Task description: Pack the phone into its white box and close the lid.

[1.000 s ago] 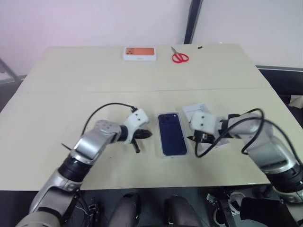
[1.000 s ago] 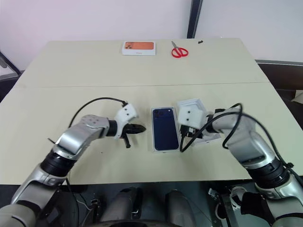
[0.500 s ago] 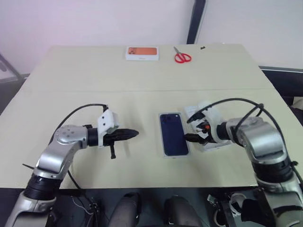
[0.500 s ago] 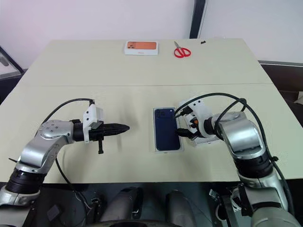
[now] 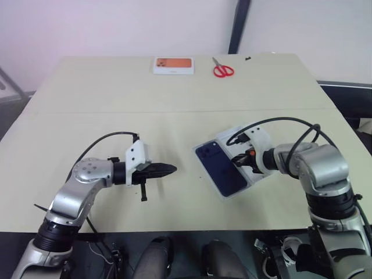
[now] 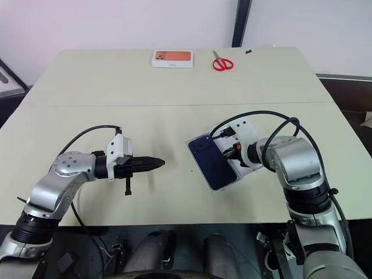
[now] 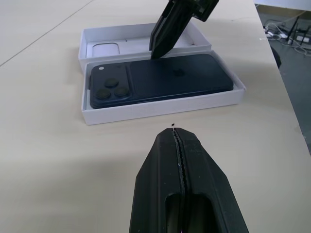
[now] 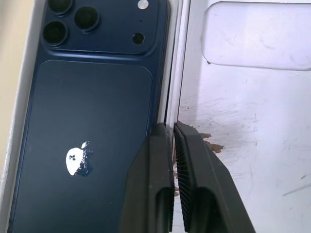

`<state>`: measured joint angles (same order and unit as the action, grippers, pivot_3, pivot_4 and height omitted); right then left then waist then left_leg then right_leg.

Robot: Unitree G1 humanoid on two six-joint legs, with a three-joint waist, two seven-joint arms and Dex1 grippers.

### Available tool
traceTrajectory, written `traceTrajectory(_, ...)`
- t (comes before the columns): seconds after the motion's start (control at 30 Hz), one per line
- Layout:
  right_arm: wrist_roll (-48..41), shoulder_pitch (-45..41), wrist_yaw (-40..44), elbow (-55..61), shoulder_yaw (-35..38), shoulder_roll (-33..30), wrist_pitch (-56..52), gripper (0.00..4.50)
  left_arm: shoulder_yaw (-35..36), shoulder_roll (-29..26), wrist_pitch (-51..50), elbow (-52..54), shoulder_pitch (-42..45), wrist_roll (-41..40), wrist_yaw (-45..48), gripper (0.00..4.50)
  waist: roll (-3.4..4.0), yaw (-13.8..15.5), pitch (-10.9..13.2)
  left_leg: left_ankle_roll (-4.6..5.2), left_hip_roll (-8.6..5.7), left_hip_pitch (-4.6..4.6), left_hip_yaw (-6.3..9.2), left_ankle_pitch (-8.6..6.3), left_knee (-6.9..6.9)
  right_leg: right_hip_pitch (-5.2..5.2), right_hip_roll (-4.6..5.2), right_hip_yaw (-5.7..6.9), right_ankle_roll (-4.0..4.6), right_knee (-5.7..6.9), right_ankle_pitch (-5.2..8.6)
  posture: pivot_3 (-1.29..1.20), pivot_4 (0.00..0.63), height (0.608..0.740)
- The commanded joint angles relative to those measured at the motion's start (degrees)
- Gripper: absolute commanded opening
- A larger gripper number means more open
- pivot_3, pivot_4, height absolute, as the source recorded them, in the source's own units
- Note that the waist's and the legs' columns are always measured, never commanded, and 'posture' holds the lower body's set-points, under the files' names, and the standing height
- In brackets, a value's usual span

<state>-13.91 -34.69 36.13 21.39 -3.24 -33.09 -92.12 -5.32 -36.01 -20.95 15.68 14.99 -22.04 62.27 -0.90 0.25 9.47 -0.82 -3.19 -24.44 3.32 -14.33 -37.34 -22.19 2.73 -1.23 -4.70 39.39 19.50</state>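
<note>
phone (image 5: 222,169) lies back up inside the white box (image 7: 214,99), slanted on the table (image 5: 174,110), its camera end toward the far left. an apple mark shows on it. the lid (image 7: 141,43) lies open-side up just beside. right gripper (image 8: 173,128), fingers together, touches the wall between them. left gripper (image 5: 170,170), fingers together, hovers well apart over bare table.

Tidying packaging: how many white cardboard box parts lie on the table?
3: the shallow white box holding the navy phone, the empty white lid beside it, and the orange-printed white box at the far edge.
</note>
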Motion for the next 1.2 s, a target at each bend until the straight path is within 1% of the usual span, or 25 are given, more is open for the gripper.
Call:
traceTrajectory(0.03, -1.8, -1.6, -1.6, 2.2, 2.3, -1.0, -0.4, 0.16, 0.2, 0.2, 0.4, 0.8, 0.5, -1.0, -0.2, 0.00, 0.00, -0.1, 0.0, 0.00, 0.00, 0.00, 0.00, 0.00, 0.00, 0.00, 0.00, 0.00, 0.00, 0.00, 0.00, 0.00, 0.150, 0.740)
traceTrajectory(0.13, -3.0, -1.9, -2.8, 1.8, 3.5, -0.7, -0.4, 0.16, 0.0, 0.5, 0.4, 0.7, 0.8, -0.9, -0.4, 0.00, 0.00, -0.1, 0.0, 0.00, 0.00, 0.00, 0.00, 0.00, 0.01, -0.01, -0.01, 0.00, 0.00, 0.00, 0.00, 0.00, 0.150, 0.740)
traceTrajectory(0.17, -3.5, -2.0, -3.1, 1.6, 3.9, -0.6, -0.4, 0.41, -0.1, 0.6, 0.4, 0.7, 0.8, -0.8, -0.5, 0.00, 0.00, -0.1, 0.0, 0.00, 0.00, 0.00, 0.00, 0.00, 0.01, -0.01, -0.01, 0.00, 0.00, 0.00, 0.00, 0.00, 0.150, 0.740)
traceTrajectory(0.23, -4.3, -2.1, -3.8, 1.4, 4.3, -0.6, -0.4, 1.01, -0.4, 0.7, 0.4, 0.7, 0.8, -0.6, -0.6, 0.00, 0.00, -0.2, 0.0, 0.00, 0.00, 0.00, 0.00, 0.00, 0.01, -0.01, -0.01, 0.00, 0.00, 0.00, 0.00, 0.00, 0.150, 0.740)
traceTrajectory(0.33, -6.1, -2.7, -4.6, 1.6, 5.5, -0.7, -0.4, 2.46, -1.5, 1.0, 0.3, 0.0, 1.9, 0.6, -1.4, 0.00, 0.00, -0.4, 0.0, 0.00, 0.00, 0.00, 0.00, 0.00, 0.02, -0.01, -0.02, 0.00, 0.00, 0.01, 0.00, 0.00, 0.150, 0.740)
traceTrajectory(0.43, -8.2, -3.7, -4.8, 1.3, 6.6, -1.5, -0.4, 2.46, -2.6, 1.2, 0.6, -1.3, 3.2, 2.1, -2.0, 0.00, 0.00, -0.7, 0.0, 0.00, 0.00, 0.00, 0.00, 0.00, 0.02, 0.00, -0.02, 0.00, 0.00, 0.02, 0.00, 0.00, 0.150, 0.740)
traceTrajectory(0.53, -8.2, -3.0, -1.3, 3.6, 2.8, -7.9, 8.8, 2.46, -4.9, 1.6, 0.2, -4.3, 5.6, 5.4, -3.8, 0.00, 0.02, -0.8, 0.0, 0.01, 0.00, -0.02, 0.00, 0.00, 0.01, -0.01, -0.02, 0.02, 0.00, 0.02, 0.00, 0.00, 0.150, 0.740)
traceTrajectory(0.6, -7.2, -1.3, 1.4, 5.3, -0.4, -12.9, 16.0, 1.96, -5.5, 2.0, 0.1, -5.3, 6.4, 6.1, -4.4, 0.00, 0.02, -1.0, 0.0, 0.02, 0.00, -0.02, -0.01, 0.00, 0.02, -0.01, -0.03, 0.01, -0.01, 0.00, 0.00, 0.00, 0.150, 0.740)
traceTrajectory(0.63, -6.2, 0.8, 4.8, 7.1, -2.2, -17.1, 22.0, 1.62, -5.9, 2.3, 0.0, -5.5, 6.8, 6.3, -4.5, 0.00, 0.02, -0.9, 0.0, 0.02, 0.00, -0.02, -0.01, 0.00, 0.02, -0.02, -0.04, 0.01, -0.01, 0.00, 0.00, 0.00, 0.150, 0.740)
traceTrajectory(0.67, -5.3, 2.9, 8.0, 8.7, -3.5, -20.9, 27.7, 1.18, -6.3, 2.6, -0.1, -5.6, 7.1, 6.6, -4.6, 0.00, 0.01, -0.9, 0.0, 0.04, 0.00, -0.02, -0.01, -0.01, 0.04, -0.02, -0.05, 0.02, -0.02, -0.01, 0.01, 0.00, 0.150, 0.740)
traceTrajectory(0.73, -4.2, 7.3, 13.7, 10.7, -3.9, -26.6, 37.8, 0.10, -6.8, 2.9, -0.1, -5.7, 7.5, 6.9, -4.5, 0.00, 0.00, -1.0, 0.0, 0.06, 0.01, -0.02, -0.02, -0.02, 0.05, 0.00, -0.06, 0.02, -0.03, -0.04, 0.01, 0.00, 0.150, 0.740)
traceTrajectory(0.8, -4.2, 11.6, 18.6, 11.9, -2.4, -30.5, 45.6, 0.10, -7.2, 3.0, -0.1, -5.6, 7.6, 6.9, -4.5, 0.00, 0.01, -0.9, 0.0, 0.07, 0.01, -0.02, -0.04, -0.03, 0.02, 0.03, -0.06, 0.01, -0.03, -0.04, 0.01, 0.00, 0.150, 0.740)
traceTrajectory(0.9, -4.9, 19.0, 25.7, 13.8, -0.3, -36.5, 52.4, 0.10, -7.4, 2.9, -0.2, -5.2, 7.4, 6.8, -4.1, 0.00, 0.02, -1.0, 0.0, 0.08, 0.03, 0.02, -0.04, -0.03, -0.04, 0.09, -0.07, 0.01, -0.03, -0.02, 0.01, 0.00, 0.150, 0.740)
traceTrajectory(0.97, -5.5, 23.2, 28.3, 15.0, 0.5, -38.4, 54.9, 0.10, -7.5, 2.7, -0.4, -4.8, 7.3, 6.6, -3.9, 0.00, 0.02, -0.9, 0.0, 0.09, 0.03, 0.04, -0.01, -0.04, -0.03, 0.15, -0.07, 0.04, -0.03, -0.03, 0.01, 0.00, 0.150, 0.740)
traceTrajectory(1.1, -2.9, 27.2, 28.2, 15.8, -1.3, -38.7, 57.7, 0.10, -7.4, 2.5, -0.8, -4.2, 7.2, 6.3, -3.5, 0.00, 0.02, -0.9, 0.0, 0.11, 0.04, 0.07, 0.00, -0.05, -0.08, 0.20, -0.07, 0.03, -0.03, -0.05, 0.01, 0.00, 0.150, 0.740)
traceTrajectory(1.2, 3.3, 27.6, 25.2, 13.4, -5.7, -37.2, 59.5, 0.10, -7.0, 2.5, -2.1, -3.0, 7.0, 5.0, -2.9, 0.00, 0.01, -0.9, 0.0, 0.11, 0.04, 0.06, 0.01, -0.05, -0.10, 0.20, -0.06, 0.04, -0.03, -0.05, 0.01, 0.00, 0.150, 0.740)
